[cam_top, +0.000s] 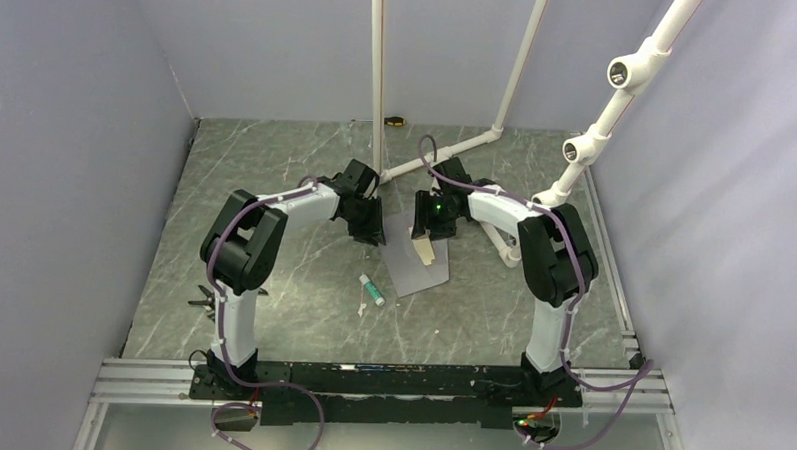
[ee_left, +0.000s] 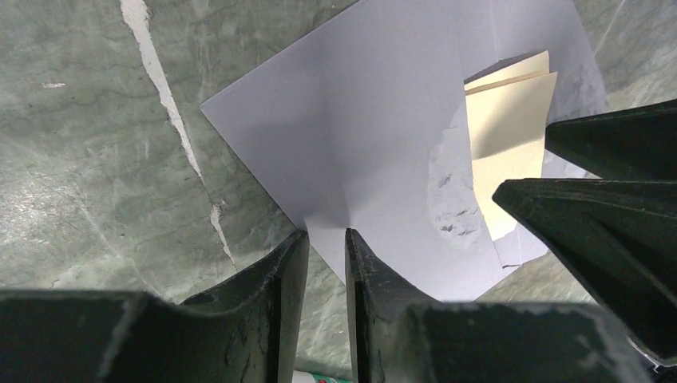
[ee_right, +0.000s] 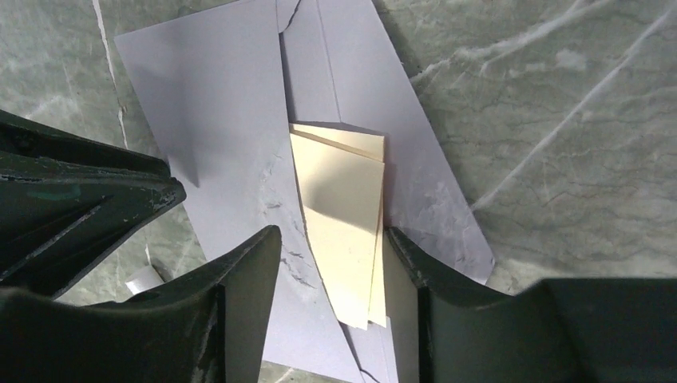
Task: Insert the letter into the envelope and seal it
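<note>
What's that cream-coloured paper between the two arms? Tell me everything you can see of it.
The letter is a pale tan paper sheet, folded so that several layers show at its edges. It lies lengthwise on the grey envelope, with one long side partly covered by grey paper. The fingers of the right end effector flank its near end; whether they actually pinch it is unclear.

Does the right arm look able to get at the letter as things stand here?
Probably yes. The right gripper is open over the letter, a finger on each side, nothing between. The left gripper is partly open at the envelope's edge, clear of the letter.
</note>
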Action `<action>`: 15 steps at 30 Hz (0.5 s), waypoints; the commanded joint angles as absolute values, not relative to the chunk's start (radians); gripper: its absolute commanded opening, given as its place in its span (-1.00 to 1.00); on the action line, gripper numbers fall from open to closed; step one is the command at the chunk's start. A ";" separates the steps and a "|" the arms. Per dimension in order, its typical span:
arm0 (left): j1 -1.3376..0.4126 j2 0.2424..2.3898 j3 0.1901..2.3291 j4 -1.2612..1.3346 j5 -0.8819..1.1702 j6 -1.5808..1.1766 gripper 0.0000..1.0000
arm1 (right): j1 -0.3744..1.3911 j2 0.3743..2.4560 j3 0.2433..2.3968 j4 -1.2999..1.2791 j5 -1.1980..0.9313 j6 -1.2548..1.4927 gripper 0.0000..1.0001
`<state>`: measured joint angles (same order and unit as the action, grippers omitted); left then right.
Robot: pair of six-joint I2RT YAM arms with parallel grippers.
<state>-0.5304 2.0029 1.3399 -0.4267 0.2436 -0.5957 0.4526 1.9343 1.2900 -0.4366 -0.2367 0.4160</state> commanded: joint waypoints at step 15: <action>-0.528 2.072 1.289 -0.444 0.248 -0.590 -0.44 | 0.478 1.925 1.274 -0.398 -0.289 0.459 0.04</action>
<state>-0.5217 2.0068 1.3388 -0.4240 0.2649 -0.5961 0.4747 1.9297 1.2881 -0.4633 -0.2161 0.4347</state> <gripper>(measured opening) 0.287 0.517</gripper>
